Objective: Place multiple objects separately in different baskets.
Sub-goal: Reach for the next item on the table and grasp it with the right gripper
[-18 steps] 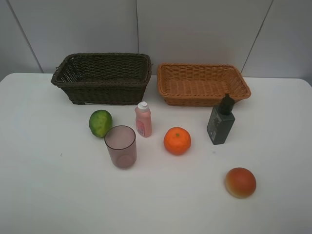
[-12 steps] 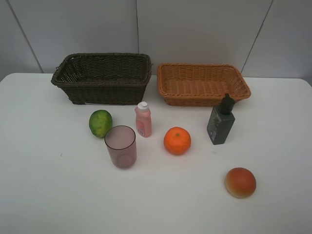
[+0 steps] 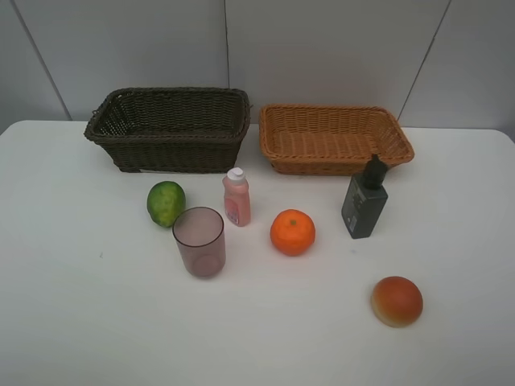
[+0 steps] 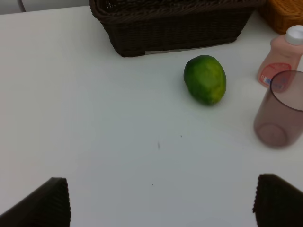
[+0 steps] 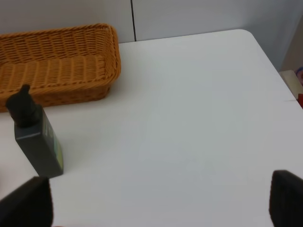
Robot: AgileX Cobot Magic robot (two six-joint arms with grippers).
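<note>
On the white table stand a green round fruit (image 3: 166, 203), a pink white-capped bottle (image 3: 236, 198), a translucent mauve cup (image 3: 199, 241), an orange (image 3: 293, 232), a dark green bottle (image 3: 364, 201) and a red-orange peach-like fruit (image 3: 397, 301). Behind them sit the dark brown basket (image 3: 165, 143) and the tan basket (image 3: 334, 165); I see nothing inside either. Neither arm shows in the high view. My left gripper (image 4: 161, 205) is open, short of the green fruit (image 4: 205, 79) and the cup (image 4: 279, 111). My right gripper (image 5: 156, 203) is open, with the dark bottle (image 5: 38, 137) beside it.
The table's right edge and rounded corner (image 5: 265, 52) lie far from the right gripper, with floor clutter beyond. A pale panelled wall (image 3: 322, 48) rises behind the baskets. Bare tabletop (image 3: 88, 305) stretches along the front.
</note>
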